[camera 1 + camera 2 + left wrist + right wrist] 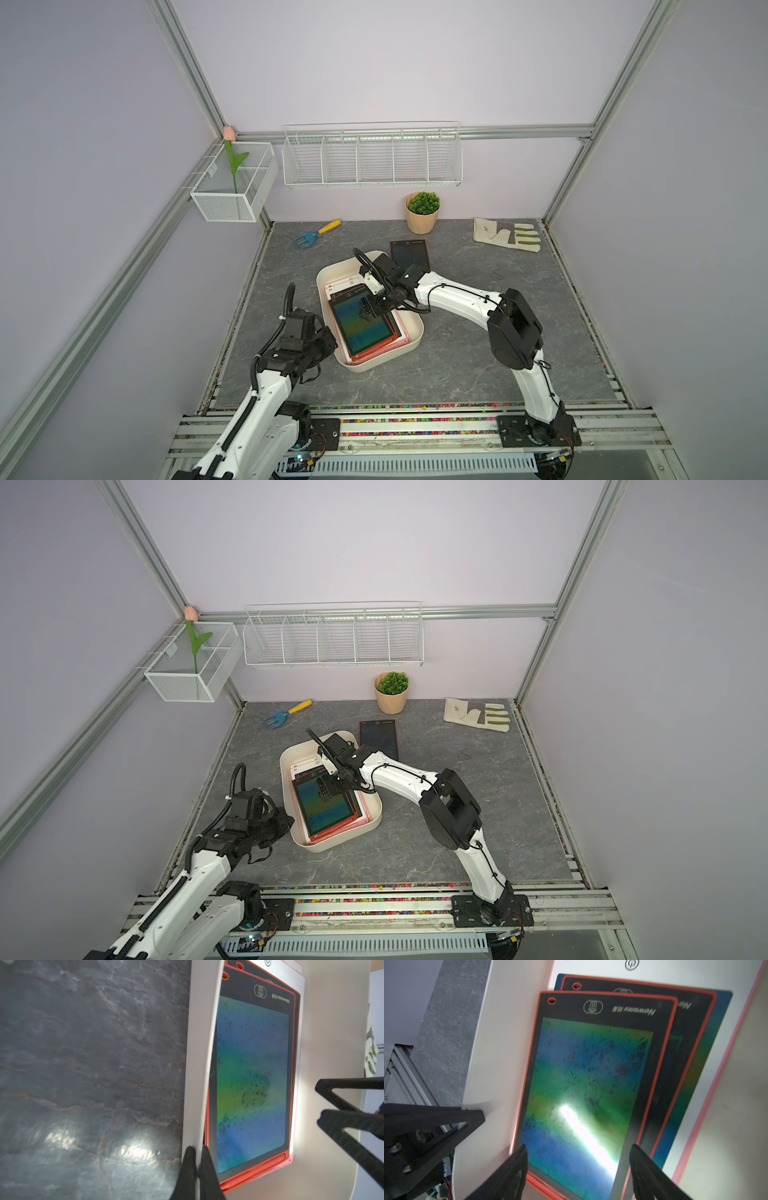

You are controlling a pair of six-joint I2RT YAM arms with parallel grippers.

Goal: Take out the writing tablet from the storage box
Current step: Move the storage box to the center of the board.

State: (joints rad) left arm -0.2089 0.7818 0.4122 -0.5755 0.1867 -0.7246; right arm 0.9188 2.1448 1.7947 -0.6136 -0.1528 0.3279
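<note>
Nearest the lens in the left wrist view, the left end effector (197, 1159) has its two black tapered fingers pinched together on the thin smooth rim of the storage box (199, 1047), a shallow cream plastic bin with rounded corners. It sits on the counter (478, 357), a grey slab veined like stone.

Inside the box lies a stack of flat rectangular tablets. The top writing tablet (583, 1088) has a matte black face, a thin red frame, a small hole at one corner and a glossy screen shimmering blue and green. A second red-framed tablet (691, 1043) lies beneath it, offset, over a larger white tablet (675, 978) with a pink edge.

The right end effector (578, 1159) hangs over the top tablet with its black fingers spread apart, one at each long edge; whether they touch it is unclear.

Another dark tablet (409, 253) lies flat on the counter just beyond the box.
</note>
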